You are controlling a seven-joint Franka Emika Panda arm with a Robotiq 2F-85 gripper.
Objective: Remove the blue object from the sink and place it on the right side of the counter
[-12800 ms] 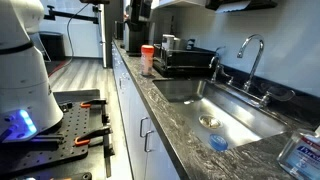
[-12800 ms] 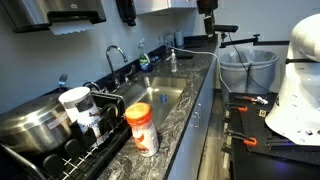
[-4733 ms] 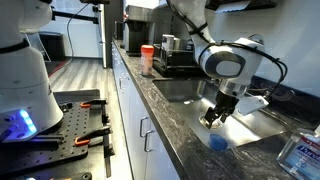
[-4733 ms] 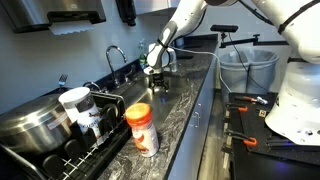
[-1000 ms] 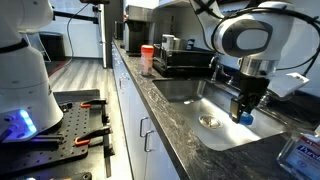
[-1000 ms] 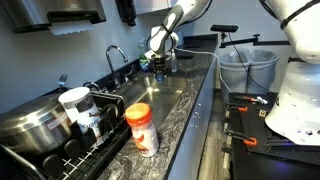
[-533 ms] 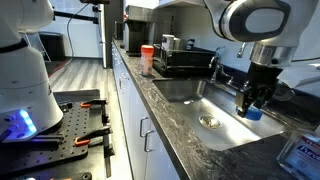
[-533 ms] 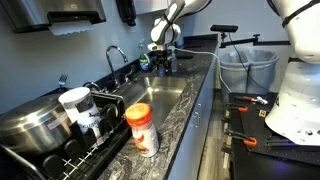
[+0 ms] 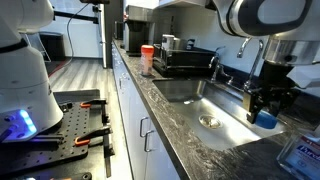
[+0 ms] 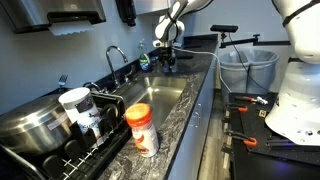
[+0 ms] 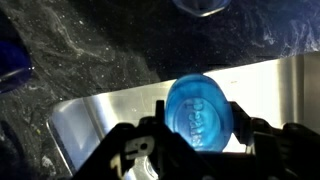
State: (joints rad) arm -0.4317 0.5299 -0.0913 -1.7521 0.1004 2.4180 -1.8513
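A narrow kitchen run fills both exterior views: a dark veined stone worktop over white drawers, with a steel sink set into it and a chrome gooseneck faucet behind the basin. In an exterior view the hand hangs from the arm over the end of the sink farthest from the dish rack, and the blue object shows as a small blue patch at its tips, clear of the basin floor and apart from the round drain. A clear bottle with a blue-and-white label stands on the worktop just past that end. From the opposite end of the run, an exterior view shows the hand small and far off beyond an orange-lidded jar and a large steel pot; there the blue thing is only a tiny patch at its tips. Only the wrist view gives the grip: the blue object, a round disc with raised lettering too blurred to read, is pinched between the two dark fingers, one on either side. Below it lies the bright steel of the sink, with the stone worktop bordering it.
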